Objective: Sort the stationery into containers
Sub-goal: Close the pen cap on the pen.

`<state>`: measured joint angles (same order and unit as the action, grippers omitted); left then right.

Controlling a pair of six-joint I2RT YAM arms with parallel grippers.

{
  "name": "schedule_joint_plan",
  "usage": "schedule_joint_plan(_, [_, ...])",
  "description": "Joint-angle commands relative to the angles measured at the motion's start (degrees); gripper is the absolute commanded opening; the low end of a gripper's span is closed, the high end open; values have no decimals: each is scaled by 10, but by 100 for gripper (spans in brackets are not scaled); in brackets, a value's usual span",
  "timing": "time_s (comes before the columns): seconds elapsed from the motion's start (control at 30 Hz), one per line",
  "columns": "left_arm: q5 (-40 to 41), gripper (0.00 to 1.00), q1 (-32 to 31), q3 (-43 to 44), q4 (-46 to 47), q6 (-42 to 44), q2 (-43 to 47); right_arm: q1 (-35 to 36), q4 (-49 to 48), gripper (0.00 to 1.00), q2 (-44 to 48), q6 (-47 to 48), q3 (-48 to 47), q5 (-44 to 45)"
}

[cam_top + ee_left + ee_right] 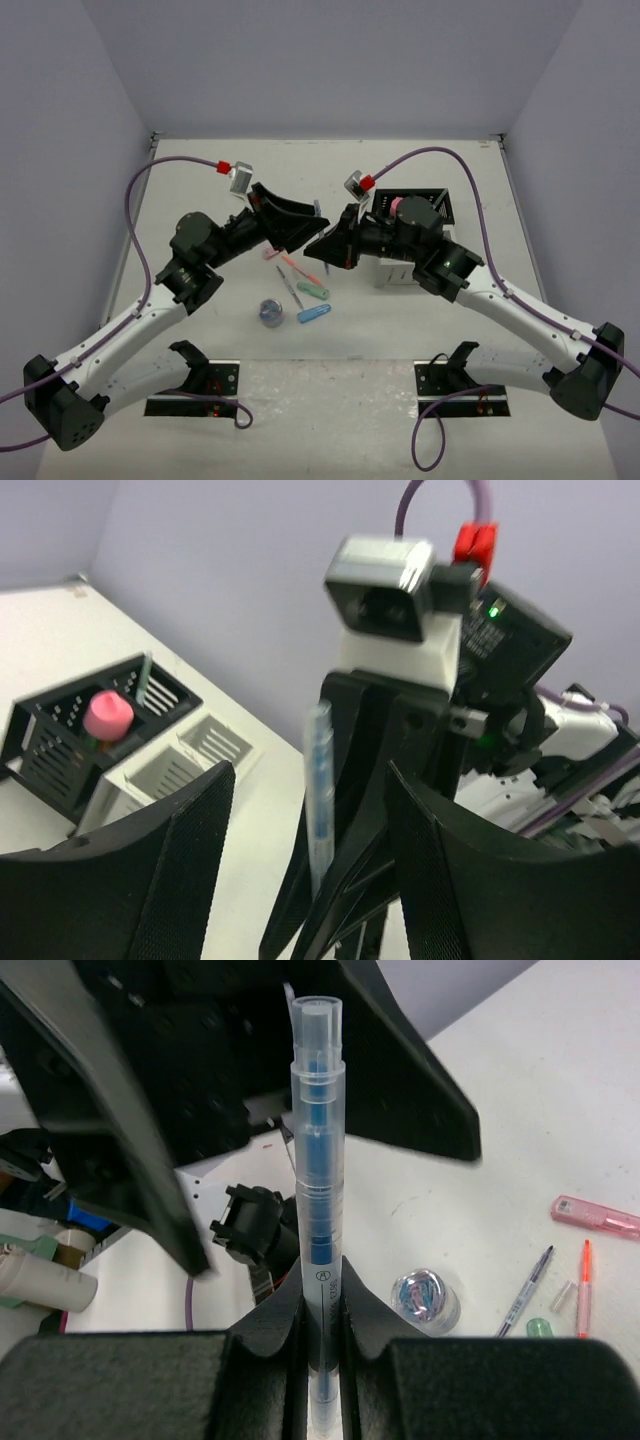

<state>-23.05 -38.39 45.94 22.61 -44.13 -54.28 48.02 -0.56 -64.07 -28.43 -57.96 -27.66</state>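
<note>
A clear pen with a blue core [320,1230] stands clamped between the shut fingers of my right gripper [322,1350]. My left gripper [310,860] is open around that pen [318,790], its fingers [190,860] apart from it on both sides. From above, the two grippers [300,228] [325,246] meet over the table's middle. The black container [430,205] holds a pink piece [108,713]; the white container [395,272] stands in front of it. On the table lie a pink marker [298,268], a mint capsule [315,290], a blue capsule [314,314], a thin pen [290,290] and a round roll [271,312].
Both containers [60,740] [170,770] sit at the right under the right arm. Grey walls close the table on three sides. Two black mounts [195,385] [465,380] stand at the near edge.
</note>
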Motion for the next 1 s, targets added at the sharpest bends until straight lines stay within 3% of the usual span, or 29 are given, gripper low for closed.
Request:
schedule_joint_plan(0.0, [47,64,-1,92,-53,59,5,8,-25,0,0,0,-19,-27])
schedule_joint_plan(0.13, [69,56,-1,114,-74,61,-5,9,-22,0,1,3,-25,-26])
schedule_joint_plan(0.23, [60,40,-1,117,-75,56,-12,10,-20,0,-1,5,-28,-26])
schedule_joint_plan(0.6, [0,41,0,99,-64,33,-26,10,-4,0,0,15,-48,-15])
schedule_joint_plan(0.63, [-1,38,-1,96,-62,31,-25,9,-4,0,0,15,-49,-14])
schedule_joint_plan(0.73, [-6,12,0,88,-54,26,-18,10,1,0,0,17,-54,-5])
schedule_joint_plan(0.8, [-13,3,-1,86,-51,23,-17,9,4,0,0,18,-58,1])
schedule_joint_plan(0.97, [-37,0,-1,79,-41,14,-20,9,26,0,-5,28,-83,26])
